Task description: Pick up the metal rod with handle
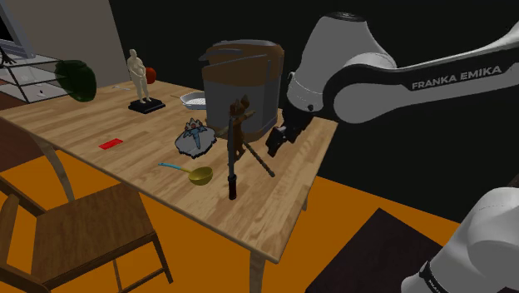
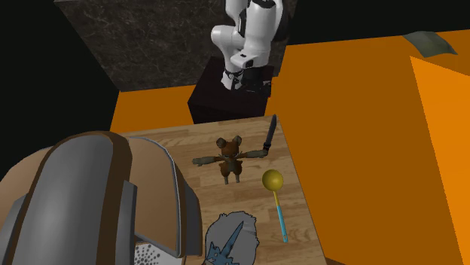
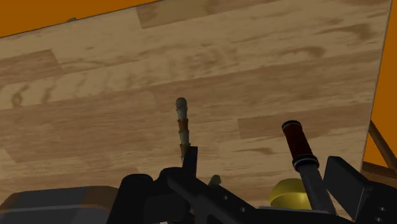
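**Rod stands upright on the counter, hand open just beside it**

The rod [image 1: 232, 171] stands upright on the wooden counter [image 1: 100, 116], not held. Its dark handle end is at the bottom and its thin shaft points up. In the shoulder view it sits at about 8 o'clock from the hand [image 1: 274, 146], close by but apart. The hand hangs low over the counter's edge with its fingers spread and nothing between them.

From the wrist camera the rod [image 3: 298, 143] rises from the counter [image 3: 95, 95] beyond the hand [image 3: 267, 167], nearer one finger than the other, and I see no contact. A thin brown arm of the toy bear [image 3: 182, 124] ends right at the other finger. Whether it touches I cannot tell.

In the second exterior view the rod [image 2: 270, 135] is near the counter's [image 2: 241, 132] edge. The toy bear [image 2: 228, 158] is at 8 o'clock from it, with one outstretched arm reaching almost to the shaft. The gold bowl of a blue-handled ladle [image 2: 273, 181] is at 6 o'clock.

The big grey and brown cooker [image 1: 241, 83] stands at 11 o'clock from the hand in the shoulder view. Its lid is down, so its inside is hidden. A white bowl [image 1: 193, 101] sits at 9 o'clock from the cooker. The second exterior view shows the bowl [image 2: 147, 256] as perforated, but what it holds cannot be made out.
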Available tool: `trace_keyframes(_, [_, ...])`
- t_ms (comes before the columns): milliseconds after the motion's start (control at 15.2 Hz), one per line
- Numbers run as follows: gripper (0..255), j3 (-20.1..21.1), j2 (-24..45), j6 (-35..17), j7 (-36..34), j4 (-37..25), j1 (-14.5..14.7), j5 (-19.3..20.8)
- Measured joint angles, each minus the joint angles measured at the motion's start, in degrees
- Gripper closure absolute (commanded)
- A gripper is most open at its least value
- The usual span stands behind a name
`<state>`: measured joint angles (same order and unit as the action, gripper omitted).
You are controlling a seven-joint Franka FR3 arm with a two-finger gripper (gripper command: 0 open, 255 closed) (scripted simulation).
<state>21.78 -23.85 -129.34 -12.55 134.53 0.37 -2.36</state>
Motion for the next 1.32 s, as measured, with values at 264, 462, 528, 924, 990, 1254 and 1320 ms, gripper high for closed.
trace_keyframes(264, [0,5.76,8.32,-4.6,-7.08,-4.11,-2.27,6.62])
trace_keyframes(462, [0,10.13,14.91,-6.62,-14.2,-7.81,-3.65,13.86])
trace_keyframes(528, [0,11.31,17.85,-6.81,-16.69,-9.94,-4.15,17.02])
trace_keyframes(924, [0,13.62,28.08,-7.94,-27.56,-15.21,-3.31,30.3])
trace_keyframes(990, [0,13.61,28.5,-8.33,-28.31,-14.99,-3.16,31.03])
trace_keyframes(1254, [0,13.2,30.51,-10.16,-30.88,-14.24,-2.79,34.0])
trace_keyframes(1320, [255,13.12,30.72,-10.44,-31.16,-14.08,-2.77,34.33])
